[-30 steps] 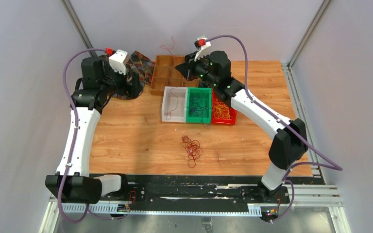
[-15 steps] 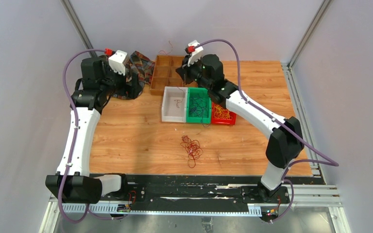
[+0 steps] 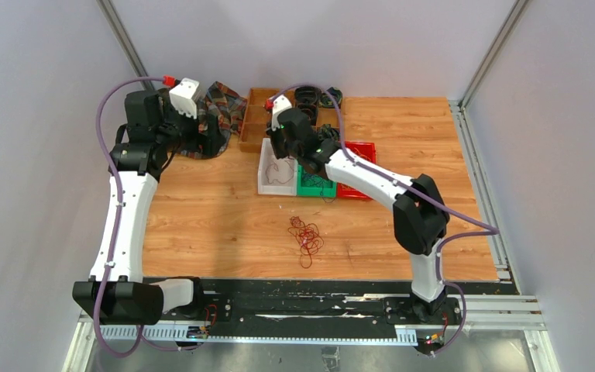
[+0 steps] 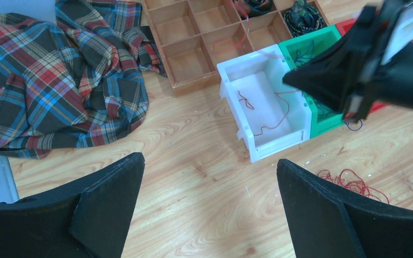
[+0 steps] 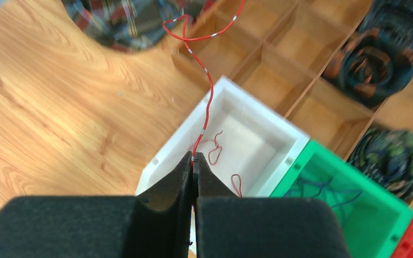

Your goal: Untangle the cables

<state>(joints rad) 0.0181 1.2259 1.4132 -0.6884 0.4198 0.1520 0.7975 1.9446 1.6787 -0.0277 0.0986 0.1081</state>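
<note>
Since the earlier top view, the right arm has moved down, lowering the right gripper (image 5: 193,161) to a position above the white bin (image 5: 177,140); the left arm has not changed position. The right gripper's fingers are pressed together and pinch a red cable strand (image 5: 207,102) at their tips. From the pinch point the strand rises, forms a loop over the wooden tray (image 5: 279,59) and extends out of the wrist view at the top. Further red strand lies on the floor of the white bin, directly below the fingertips; whether it is the same piece cannot be determined. The green bin (image 4: 327,124) stands touching the white bin on its right and holds dark blue strands (image 5: 322,191). The red bin (image 3: 364,149) stands beside the green bin and is partly hidden by the right arm. A loose red cable pile (image 3: 306,236) lies on the bare table, nearer the arm bases than the bins and apart from them. Four dark coiled bundles (image 5: 365,59) sit in separate compartments of the wooden tray. The left gripper (image 4: 209,161) hangs over the table with its fingers spread wide and nothing between them. It is positioned near the plaid cloth (image 4: 59,80), which lies crumpled to the left of the wooden tray.
</note>
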